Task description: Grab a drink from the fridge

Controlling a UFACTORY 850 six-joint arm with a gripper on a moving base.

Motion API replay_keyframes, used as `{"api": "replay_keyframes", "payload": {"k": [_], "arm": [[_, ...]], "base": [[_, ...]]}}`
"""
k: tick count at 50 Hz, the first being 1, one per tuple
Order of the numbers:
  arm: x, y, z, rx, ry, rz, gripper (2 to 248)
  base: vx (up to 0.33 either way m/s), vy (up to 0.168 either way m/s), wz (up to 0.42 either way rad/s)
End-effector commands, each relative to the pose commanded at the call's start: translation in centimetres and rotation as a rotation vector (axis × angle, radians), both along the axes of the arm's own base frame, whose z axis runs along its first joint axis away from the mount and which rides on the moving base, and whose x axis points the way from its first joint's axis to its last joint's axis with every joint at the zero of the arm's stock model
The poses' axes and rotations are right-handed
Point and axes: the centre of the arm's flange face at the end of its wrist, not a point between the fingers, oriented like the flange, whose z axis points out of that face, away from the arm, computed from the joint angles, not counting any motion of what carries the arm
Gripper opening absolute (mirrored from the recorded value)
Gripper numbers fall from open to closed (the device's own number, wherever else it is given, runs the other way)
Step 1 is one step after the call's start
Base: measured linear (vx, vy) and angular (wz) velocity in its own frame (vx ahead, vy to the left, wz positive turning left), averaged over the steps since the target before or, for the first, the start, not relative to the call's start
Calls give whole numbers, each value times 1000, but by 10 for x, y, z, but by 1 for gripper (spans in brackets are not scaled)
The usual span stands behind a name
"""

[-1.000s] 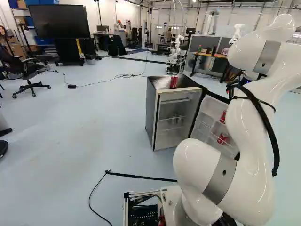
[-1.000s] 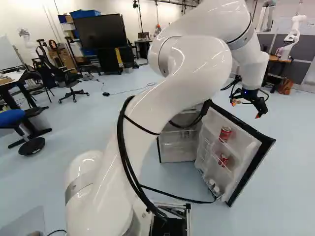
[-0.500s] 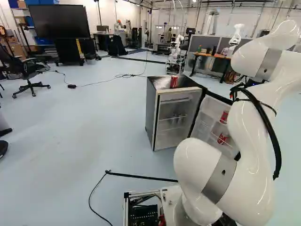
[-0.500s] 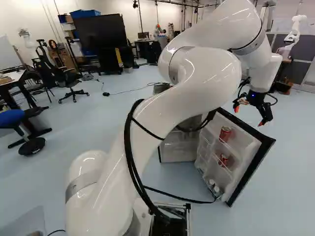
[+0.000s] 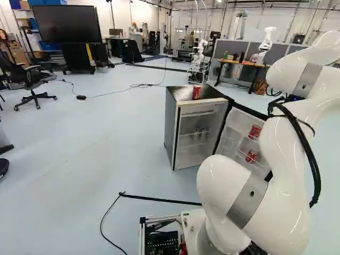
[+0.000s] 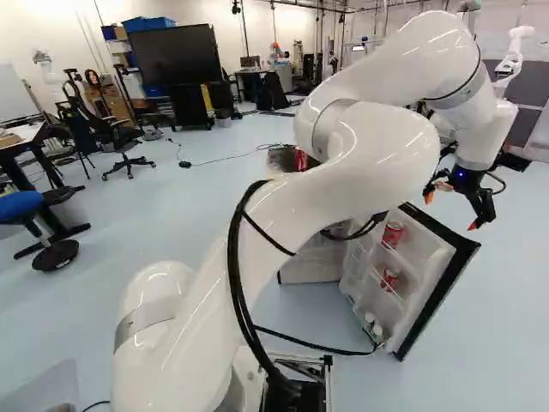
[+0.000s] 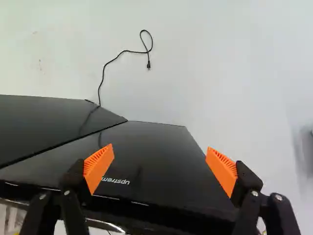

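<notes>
In the right base view the gripper (image 6: 450,211) hangs high beyond the top edge of the swung-out fridge door (image 6: 433,296). The wrist view shows the gripper (image 7: 159,159) open, with nothing between its orange pads and the door's black outer face (image 7: 161,171) beneath them. The small fridge (image 5: 171,130) stands ahead, its front uncovered. One red can (image 5: 196,92) is on its top. Two more sit in the door's racks, an upper can (image 6: 393,233) and a lower can (image 6: 389,279). Small items on the inner shelves are unclear.
Small bottles (image 6: 373,326) stand low in the door. A thin black cable (image 7: 123,52) lies on the floor beyond the fridge in the wrist view. Further back are an office chair (image 5: 35,90), a desk (image 5: 236,62) and another robot (image 5: 199,64).
The base has stayed put. My arm's upper links have come down and shifted rightward in the right base view, carrying the gripper right and slightly lower. Fridge and cans have not moved.
</notes>
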Motion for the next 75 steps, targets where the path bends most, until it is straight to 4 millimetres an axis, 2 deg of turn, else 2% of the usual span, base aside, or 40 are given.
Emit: {"api": "replay_keyframes", "payload": {"k": [12,24,53,75], "arm": [[-11,-19,-18,4,3,-25,247],[-23,-23,-28,20,13,-40,247],[-73,-7,-27,60,94,-50,247],[-102,18,-26,44,232,28,247]], "base": [[0,0,0],[0,0,0],[0,0,0],[0,0,0]]}}
